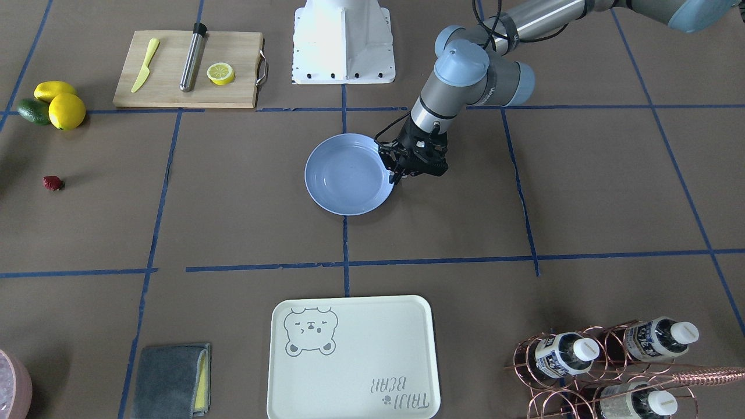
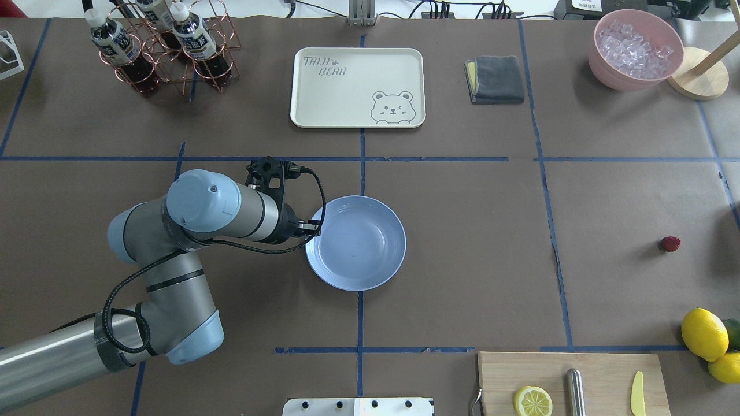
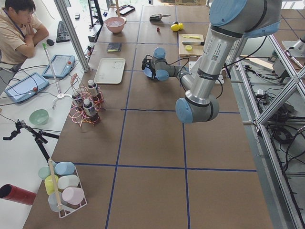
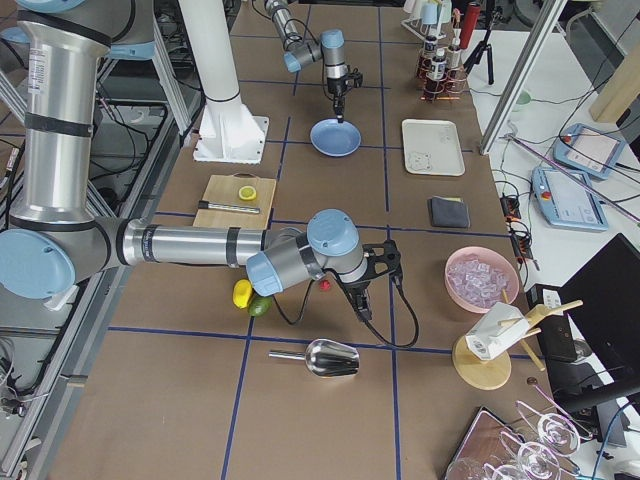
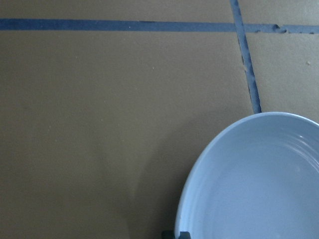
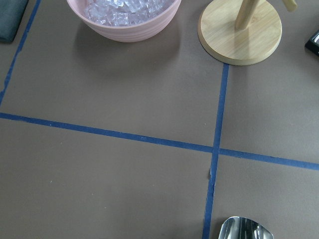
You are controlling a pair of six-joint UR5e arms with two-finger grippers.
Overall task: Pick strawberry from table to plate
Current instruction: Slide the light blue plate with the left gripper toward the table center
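Broadly: brown-papered bench (image 1: pixel 233 192), blue-taped. Light-blue plate (image 1: pixel 326 201) sits frame centre. Left end effector (image 1: pixel 397 176) is pinching the plate's rim. Right end effector (image 4: pixel 362 303) hangs mid-frame in the right side view; spread or pressed together, cannot tell. Strawberry (image 1: pixel 53 183) lies on the bench, mid-left, well apart from the plate. Best: descend squarely over it, close gently, lift clear before crossing.
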